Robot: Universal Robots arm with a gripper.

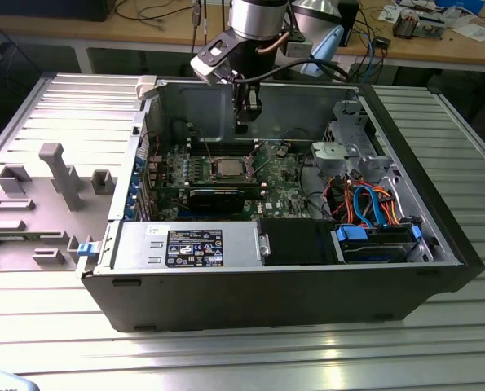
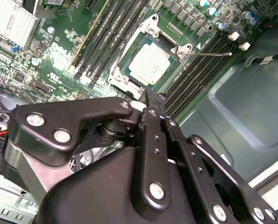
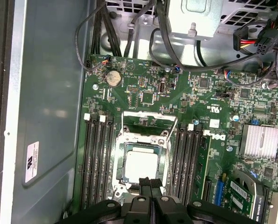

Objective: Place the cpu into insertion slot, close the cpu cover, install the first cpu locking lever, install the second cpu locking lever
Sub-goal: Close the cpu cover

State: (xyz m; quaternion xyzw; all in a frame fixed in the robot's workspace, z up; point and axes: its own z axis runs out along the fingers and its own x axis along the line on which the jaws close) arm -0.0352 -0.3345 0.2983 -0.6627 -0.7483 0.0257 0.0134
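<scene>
Gripper (image 3: 150, 182), fingers closed on nothing, is hovering over the seated cpu (image 3: 141, 167), apparently addressing the open cpu cover (image 3: 149, 114).

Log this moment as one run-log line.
gripper: shut, empty, just above cpu | cpu: lying in insertion slot | cpu cover: looks raised

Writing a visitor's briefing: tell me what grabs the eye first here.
The open black computer case on the ribbed metal table stands out first. Inside it, the black gripper hangs above the green motherboard, near the small square silvery-grey cpu lying in its silver-rimmed insertion slot.
</scene>
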